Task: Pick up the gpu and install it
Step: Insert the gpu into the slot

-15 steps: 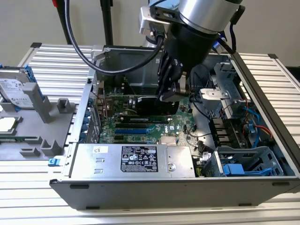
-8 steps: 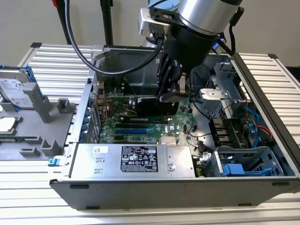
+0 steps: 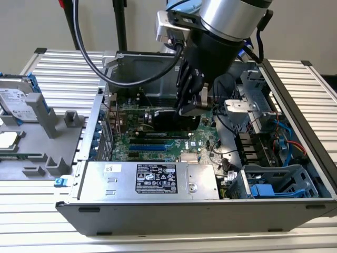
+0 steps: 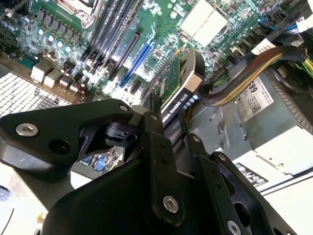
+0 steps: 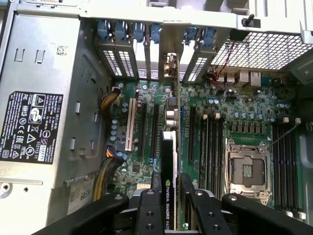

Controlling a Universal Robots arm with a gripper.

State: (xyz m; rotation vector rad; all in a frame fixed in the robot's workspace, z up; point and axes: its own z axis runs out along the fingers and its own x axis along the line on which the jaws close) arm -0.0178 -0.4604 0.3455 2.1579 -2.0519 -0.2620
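My gripper (image 3: 192,103) reaches down into the open computer case (image 3: 295,100) and is shut on the gpu (image 3: 174,120), a slim card with a black shroud. In both wrist views the gpu (image 5: 168,161) (image 4: 182,81) stands on edge between my fingers (image 5: 147,208), over the green motherboard (image 5: 142,122). It runs in line with the long expansion slots. Its silver end bracket (image 5: 171,63) lies against the rear slot openings of the case. Whether its lower edge sits in a slot is hidden.
A silver power supply (image 3: 152,179) lies along the case's near side, with bundled cables (image 4: 244,73) beside it. The CPU socket (image 5: 247,169) and memory slots (image 5: 286,156) sit beside the card. A drive cage (image 3: 274,184) is inside the case and a grey tray (image 3: 42,142) with a hard drive (image 3: 16,100) lies beside the case.
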